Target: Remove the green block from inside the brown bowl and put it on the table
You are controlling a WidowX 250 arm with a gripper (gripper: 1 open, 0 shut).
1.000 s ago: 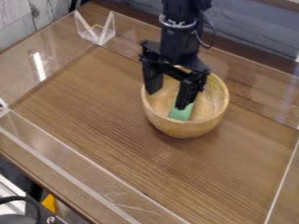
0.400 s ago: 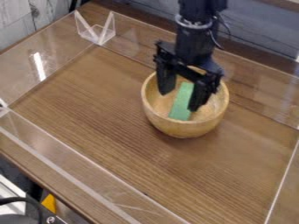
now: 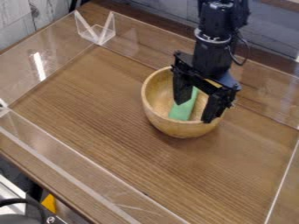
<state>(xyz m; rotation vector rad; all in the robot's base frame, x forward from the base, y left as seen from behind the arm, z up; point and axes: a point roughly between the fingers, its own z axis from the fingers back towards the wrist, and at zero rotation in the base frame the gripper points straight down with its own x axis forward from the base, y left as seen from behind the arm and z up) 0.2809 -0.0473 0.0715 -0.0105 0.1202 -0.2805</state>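
Hand point(image 3: 197, 97) hangs over the brown bowl point(image 3: 159, 118), pointing straight down, fingers spread wide and holding nothing; the spread looks set to straddle the block's narrow width, one finger either side. Green block point(image 3: 184, 109) lies inside the bowl, leaning along the hollow, its upper end hidden behind the fingers; whether the fingertips touch it I cannot tell. Bowl sits on the tabletop point(image 3: 93, 131) near the far right, well apart from the clear acrylic walls point(image 3: 70, 188); bare wood lies on the near side, so a set-down spot seems easy to find.
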